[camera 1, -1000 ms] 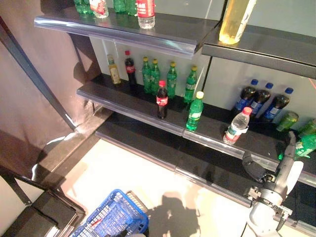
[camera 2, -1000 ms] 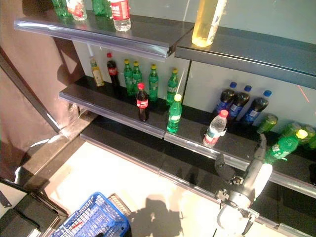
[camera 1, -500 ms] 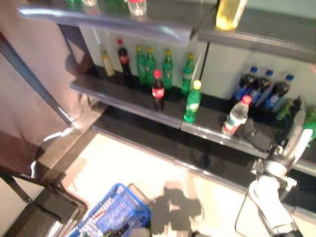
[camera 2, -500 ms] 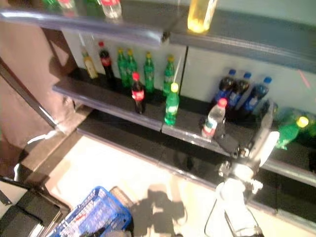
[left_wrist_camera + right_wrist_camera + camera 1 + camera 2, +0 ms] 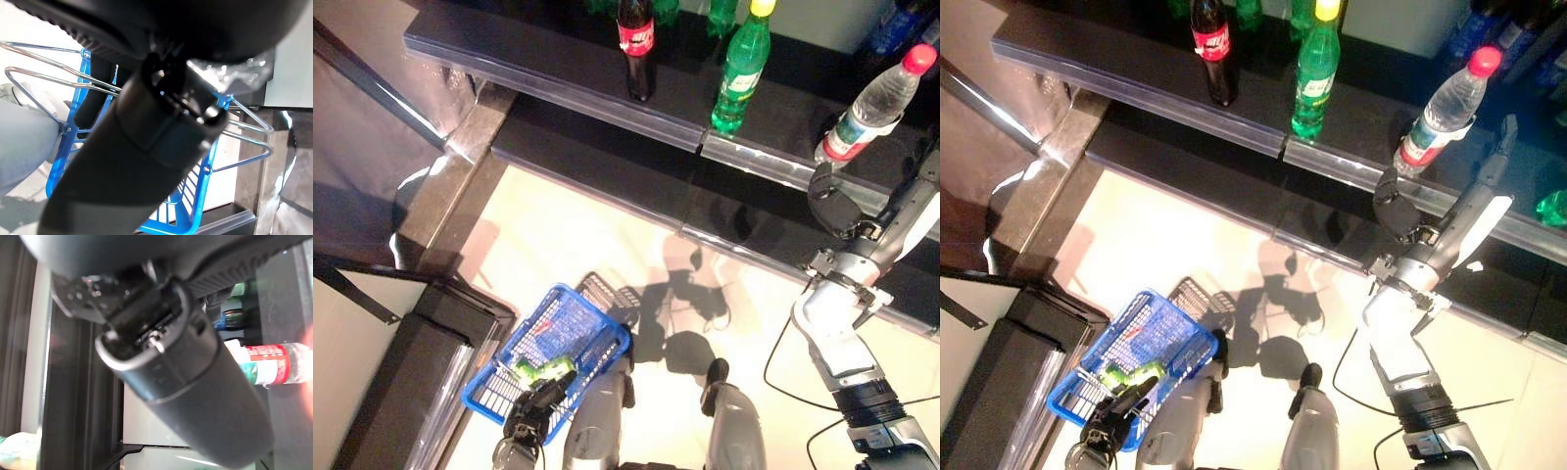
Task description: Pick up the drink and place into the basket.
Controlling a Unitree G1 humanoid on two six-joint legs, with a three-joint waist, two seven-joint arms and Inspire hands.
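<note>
The left hand (image 5: pixel 530 416) is curled around the wire handle of the blue basket (image 5: pixel 570 338), which hangs low over the floor and has a green item (image 5: pixel 1129 373) lying inside. The right hand (image 5: pixel 1393 201) reaches up to the shelf (image 5: pixel 558 73); its fingers are spread open. A clear water bottle (image 5: pixel 1440 111) stands upright just beyond the right hand, with a green bottle (image 5: pixel 740 67) and a cola bottle (image 5: pixel 635 44) farther along.
</note>
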